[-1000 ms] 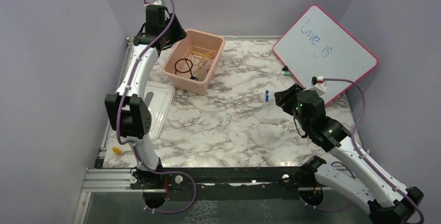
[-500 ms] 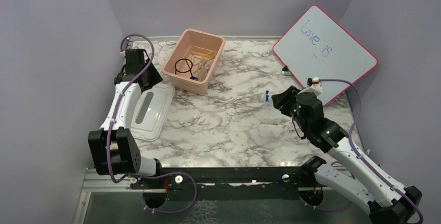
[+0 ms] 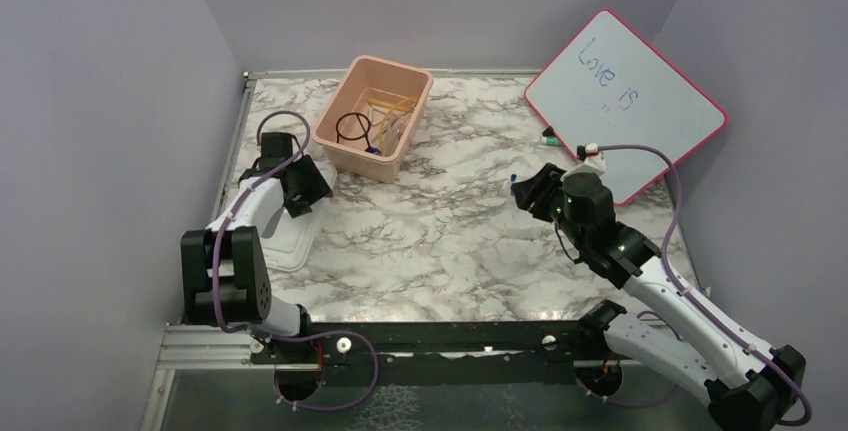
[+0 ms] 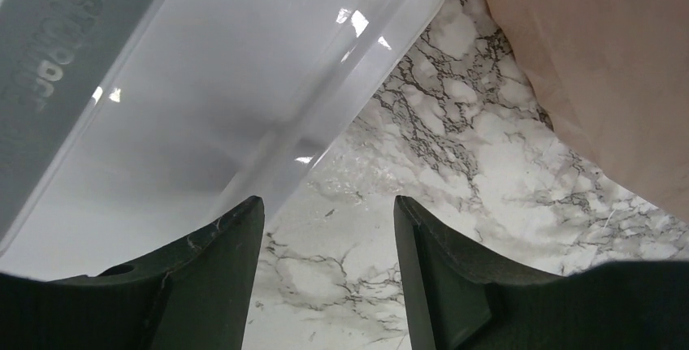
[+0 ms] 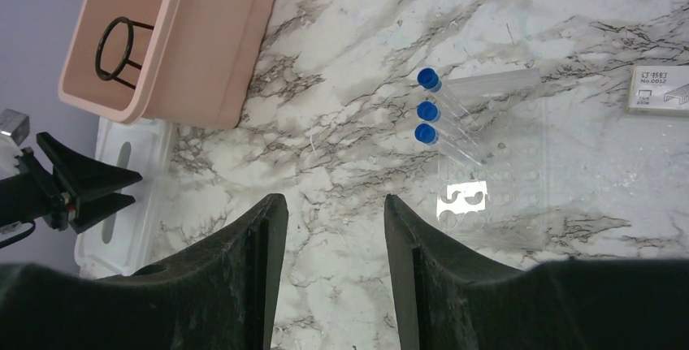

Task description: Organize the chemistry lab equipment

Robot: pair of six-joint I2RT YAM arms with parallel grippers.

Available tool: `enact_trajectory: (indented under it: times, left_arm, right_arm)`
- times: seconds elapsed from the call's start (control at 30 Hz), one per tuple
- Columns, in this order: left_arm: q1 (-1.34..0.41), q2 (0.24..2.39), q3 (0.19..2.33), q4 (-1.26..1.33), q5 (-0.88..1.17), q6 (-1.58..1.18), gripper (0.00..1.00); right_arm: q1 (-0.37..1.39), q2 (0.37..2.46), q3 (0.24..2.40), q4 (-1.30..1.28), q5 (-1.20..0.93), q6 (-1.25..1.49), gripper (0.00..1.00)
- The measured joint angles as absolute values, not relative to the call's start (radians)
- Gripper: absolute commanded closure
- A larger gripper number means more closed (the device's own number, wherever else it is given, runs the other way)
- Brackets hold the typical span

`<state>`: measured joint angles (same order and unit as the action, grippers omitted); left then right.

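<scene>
The right tool (image 5: pixel 335 204) hangs spread and empty over the counter (image 5: pixel 341 49). Three blue-capped tubes (image 5: pixel 428 110) rest on a clear rack (image 5: pixel 504 196) just ahead and slightly to its right, but the step in hand looks like the left tool's reach for the white lid; the black wire ring (image 5: pixel 116 45) already sits in the pink tub (image 5: pixel 203 49) ahead-left. The left tool (image 4: pixel 327 212), also spread and empty, hovers at the white lid's (image 4: pixel 203 82) corner. Next, the left tool probably needs to lower astride the lid's edge and close gently, while the right tool waits.

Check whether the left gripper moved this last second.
Yes. The left gripper came from the pink tub's far left corner to its near one, over the white lid.
</scene>
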<state>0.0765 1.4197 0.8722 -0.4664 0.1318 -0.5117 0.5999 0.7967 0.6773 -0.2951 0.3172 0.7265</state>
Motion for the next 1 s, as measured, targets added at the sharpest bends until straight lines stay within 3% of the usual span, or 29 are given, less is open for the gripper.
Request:
enact_trajectory:
  times: [0.2,0.5,1.0]
  left_arm:
    - [0.076,1.506,0.875,-0.426,0.154,-0.491,0.39]
    - [0.071,1.517,0.866,-0.413,0.136,-0.476,0.63]
    - [-0.051,1.613,0.944,-0.479,-0.052,-0.428,0.65]
  right_arm:
    - [0.6,0.797,0.677,-0.287,0.315,0.722,0.47]
    - [0.6,0.789,0.677,-0.286,0.315,0.721,0.47]
    - [0.6,0.749,0.67,-0.287,0.316,0.723,0.47]
